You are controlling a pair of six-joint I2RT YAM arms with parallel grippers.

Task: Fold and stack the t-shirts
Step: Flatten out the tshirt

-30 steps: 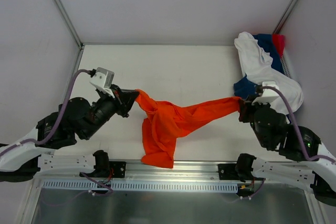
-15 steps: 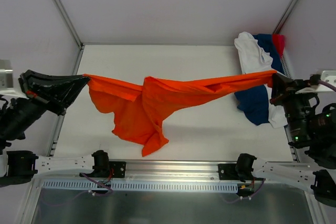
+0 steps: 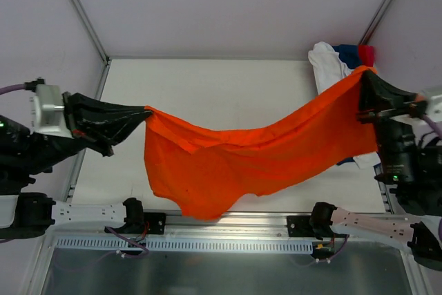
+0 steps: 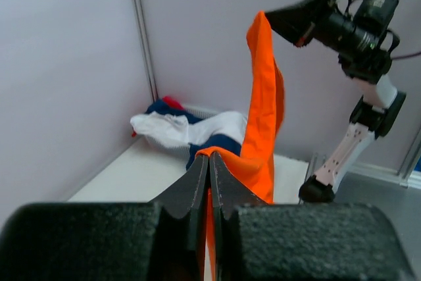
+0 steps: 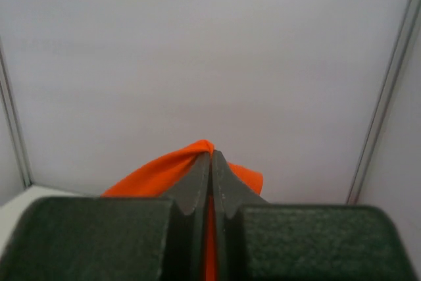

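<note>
Pale panel walls [image 3: 228, 5] close you in at the back and on both sides, with slanting metal posts [image 3: 79, 12] at the back corners. Below them lies the white tabletop [image 3: 228, 81], bare over most of its far half.

The orange t-shirt [image 3: 228, 170] is your biggest obstruction. It hangs in the air as one broad sheet, stretched from the left side of the tabletop to the far right corner. It sags in the middle, and its lowest fold droops over the metal rail [image 3: 262, 220] at the near edge. You cannot tell from above whether that fold touches anything. From above it hides much of the near half of the tabletop.

Your left arm [image 3: 41, 150] reaches in from outside the left edge, and your right arm [image 3: 407, 164] stands high at the right side.

The other shirts sit in a heap in the far right corner, against the wall. The white t-shirt [image 3: 324, 67] is on top and nearest the middle, with the navy t-shirt [image 3: 347, 52] and the red-pink t-shirt [image 3: 366, 53] behind it. The raised right end of the orange cloth crosses in front of this heap and covers its near part.

The left jaws are clamped tight on the shirt's left corner. The right jaws are pinched closed on its right corner, held up near the side wall.
</note>
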